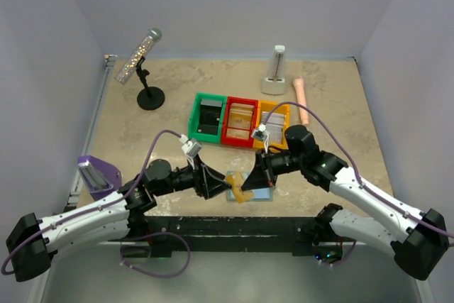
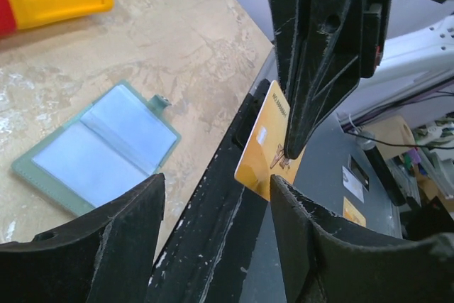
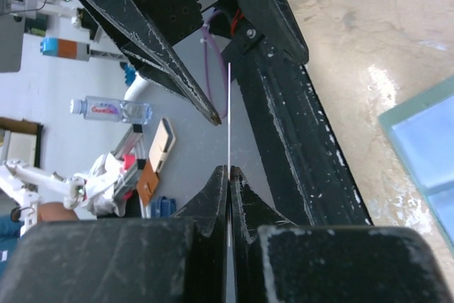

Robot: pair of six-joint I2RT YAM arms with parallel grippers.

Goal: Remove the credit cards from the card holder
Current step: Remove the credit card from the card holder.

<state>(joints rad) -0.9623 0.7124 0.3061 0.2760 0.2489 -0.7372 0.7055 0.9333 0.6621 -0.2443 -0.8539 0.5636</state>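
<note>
Seen from above, the left tool point(image 1: 228, 186) and right tool point(image 1: 246, 185) meet tip to tip at the near edge of the counter point(image 1: 142, 125). An orange credit card point(image 1: 238, 195) sits between them, and the card holder point(image 1: 264, 192) lies open just to its right.

In the left wrist view, the left tool's fingers point(image 2: 113, 239) stand apart. The card holder point(image 2: 99, 150) lies flat on the counter, pale blue panels up, and the right tool pinches the credit card point(image 2: 264, 148).

In the right wrist view, the right tool point(image 3: 228, 172) is clamped on the credit card, which is seen edge-on.
</note>
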